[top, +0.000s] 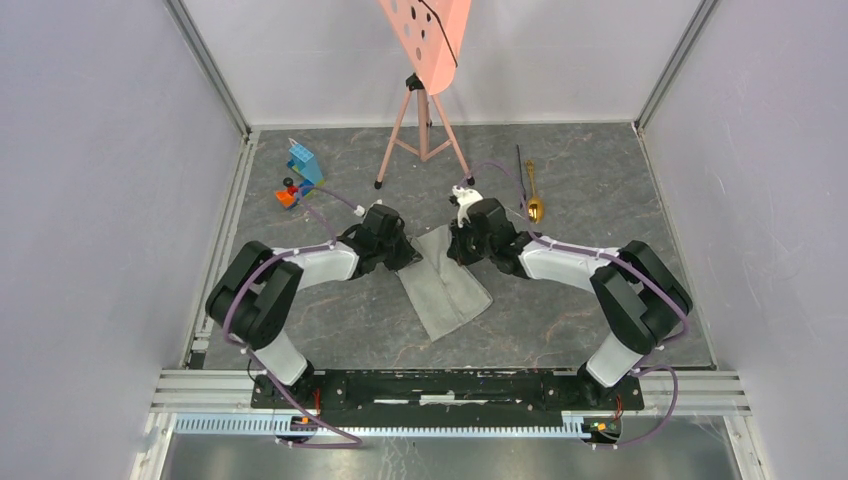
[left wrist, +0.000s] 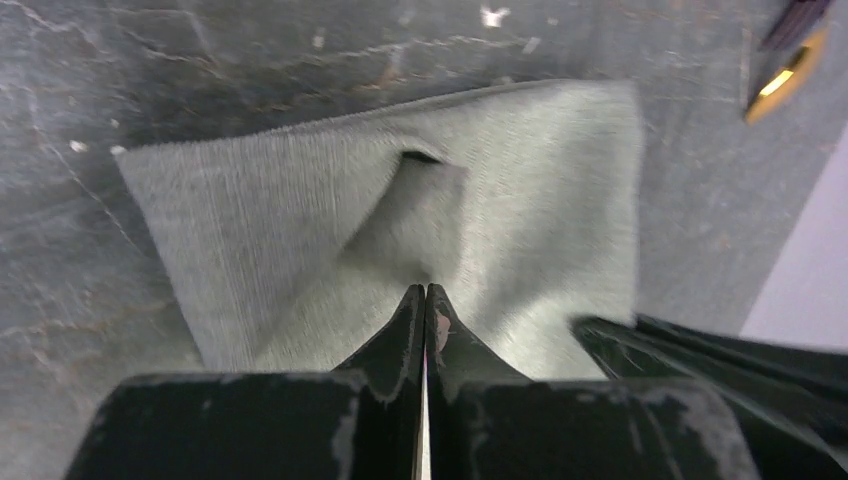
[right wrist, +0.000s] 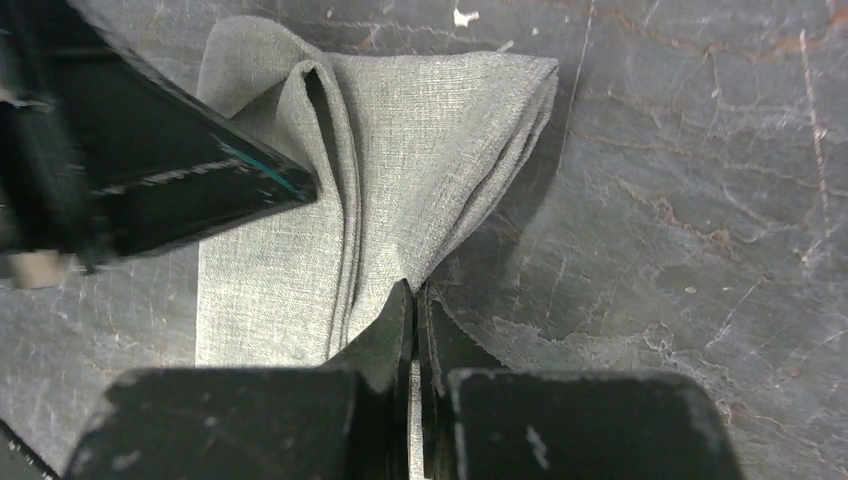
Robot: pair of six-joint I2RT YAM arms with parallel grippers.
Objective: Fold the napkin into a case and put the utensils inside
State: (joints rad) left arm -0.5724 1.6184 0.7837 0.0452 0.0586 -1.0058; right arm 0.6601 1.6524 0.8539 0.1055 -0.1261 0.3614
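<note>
The napkin point(top: 447, 285) lies at the centre of the top view as a long grey strip, slanting from upper left to lower right on the dark stone-patterned table point(top: 600, 300). Its lower end rests flat with a straight cut edge. Bare table surrounds that end on the left, on the right and toward the bottom of the frame. Its upper end is taken up between the two arms.

The left gripper point(top: 407, 254) is pinched tight on the cloth. In the left wrist view its fingertips point(left wrist: 412, 310) meet, and the fabric rises toward them like a tent. The far edge of the cloth runs straight there and ends in a square corner at the upper right.

The right gripper point(top: 459, 243) is likewise clamped on the napkin. In the right wrist view several layered folds converge at its closed fingertips point(right wrist: 400, 315), and a rounded folded edge shows at upper centre. Open table fills the right half of that frame, while the other arm's dark finger crosses the upper left.

The gold spoon point(top: 535, 205) lies right of centre, higher in the top view, with the black utensil point(top: 520, 172) just beside it. Both are apart from the cloth.

The toy blocks point(top: 300, 175) sit at upper left. The tripod point(top: 425, 130) under the pink perforated board point(top: 425, 35) stands at top centre.
</note>
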